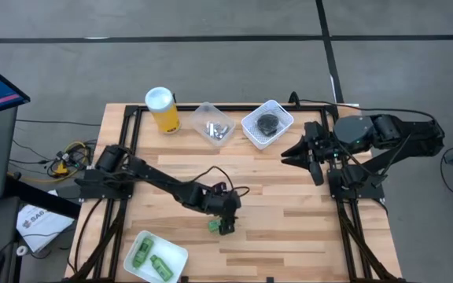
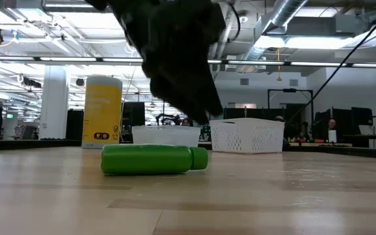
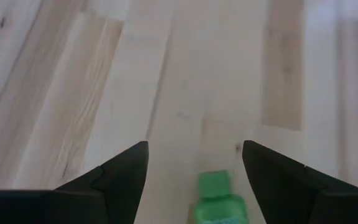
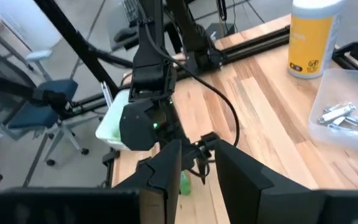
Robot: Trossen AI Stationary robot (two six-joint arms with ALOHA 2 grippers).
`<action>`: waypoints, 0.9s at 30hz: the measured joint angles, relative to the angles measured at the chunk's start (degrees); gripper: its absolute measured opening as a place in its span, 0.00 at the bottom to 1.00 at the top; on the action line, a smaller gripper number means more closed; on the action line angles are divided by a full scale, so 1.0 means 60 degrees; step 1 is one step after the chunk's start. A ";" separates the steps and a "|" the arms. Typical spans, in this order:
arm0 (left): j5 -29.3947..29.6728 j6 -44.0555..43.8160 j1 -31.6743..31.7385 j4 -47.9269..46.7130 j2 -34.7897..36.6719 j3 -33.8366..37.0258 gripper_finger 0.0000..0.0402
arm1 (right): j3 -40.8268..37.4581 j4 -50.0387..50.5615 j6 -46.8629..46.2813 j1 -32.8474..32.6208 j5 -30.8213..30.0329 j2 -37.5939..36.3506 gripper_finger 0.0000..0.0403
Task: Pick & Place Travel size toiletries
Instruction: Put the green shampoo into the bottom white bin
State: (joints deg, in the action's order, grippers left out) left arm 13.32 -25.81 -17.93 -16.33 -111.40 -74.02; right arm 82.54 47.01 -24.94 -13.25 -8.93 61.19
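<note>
Bottle (image 3: 217,199) lies free below wide left claw (image 3: 194,163) fingers, bare table (image 1: 289,212) all round.

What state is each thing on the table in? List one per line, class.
Green bottle: lying on its side, ungripped.
Left gripper: open, above that bottle.
Right gripper: idle near the white basket.
Yellow canister: upright, lidded.
White tray: holds two green bottles.

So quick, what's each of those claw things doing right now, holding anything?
Left gripper: fingers open, holding nothing, over the green bottle lying on the table.
Right gripper: holding nothing, parked beside the white basket; open or closed can't be told.
</note>
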 joint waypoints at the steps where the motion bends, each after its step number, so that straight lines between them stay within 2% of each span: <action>1: 0.0046 -0.0093 -0.0015 0.0011 -0.0105 0.0000 0.64 | 0.0000 0.0092 0.0058 -0.0056 0.0000 0.0000 0.23; 8: -0.0135 -0.0593 -0.0168 0.0151 -0.0790 0.0000 0.64 | 0.0000 0.0349 0.0260 -0.0579 0.0011 0.0000 0.23; 17: -0.0044 -0.0771 -0.0401 -0.0075 -0.0906 0.0001 0.62 | -0.0002 0.0461 0.0260 -0.1087 0.0015 -0.0004 0.23; 25: -0.0073 -0.0770 -0.0262 -0.0351 -0.0906 0.0004 0.44 | -0.0004 0.0457 0.0260 -0.1385 0.0011 -0.0004 0.23; 27: -0.0407 -0.0763 -0.0255 -0.0351 -0.0906 0.0004 0.38 | -0.0004 0.0457 0.0259 -0.1429 0.0007 -0.0004 0.23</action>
State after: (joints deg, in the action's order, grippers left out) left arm 10.88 -30.39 -19.46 -18.44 -116.84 -74.00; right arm 82.52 49.76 -23.38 -21.82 -8.88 61.17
